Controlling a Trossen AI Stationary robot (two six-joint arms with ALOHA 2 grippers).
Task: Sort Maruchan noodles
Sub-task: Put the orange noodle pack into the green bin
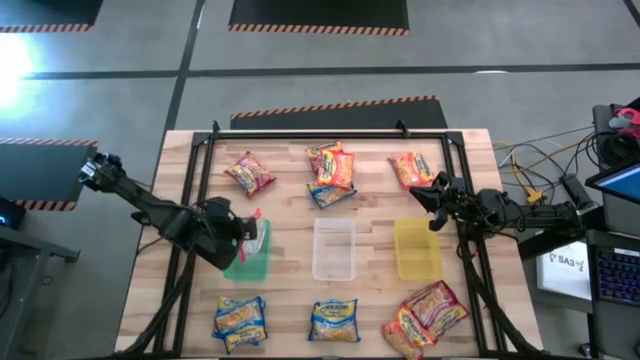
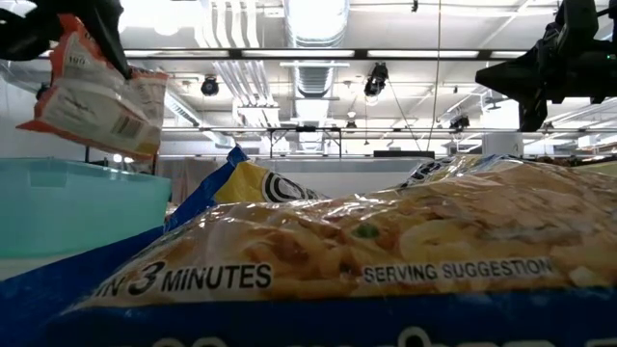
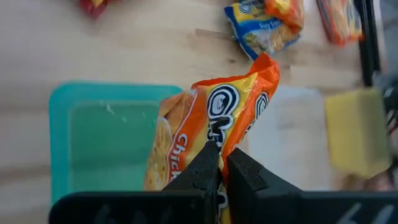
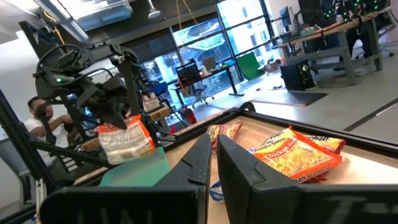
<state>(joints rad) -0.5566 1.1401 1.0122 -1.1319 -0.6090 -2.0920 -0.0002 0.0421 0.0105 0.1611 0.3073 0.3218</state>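
On the left, the left gripper has its dark fingers pinched tight on an orange crinkly plastic noodle packet, hanging it over the green rectangular plastic bin. From above, the arm covers most of that packet and only a red-white sliver shows. In the low view it dangles clear above the bin's rim.

Moving across, blue-yellow noodle packets lie at the near left edge of the wooden slatted table, and another blue-yellow packet lies near centre; that one fills the low view and hides almost everything behind it. A red-pink packet lies far left, well apart from the bins. The clear rectangular plastic bin sits mid-table with open wood around it, and a stack of orange and red packets beyond it.

Next, the yellow rectangular plastic bin, just beside the clear one. The right gripper hangs above the table near the yellow bin's far end, fingers closed on nothing. An orange packet lies beyond it, partly covered by the gripper. A pile of orange-red packets lies at the near right corner.
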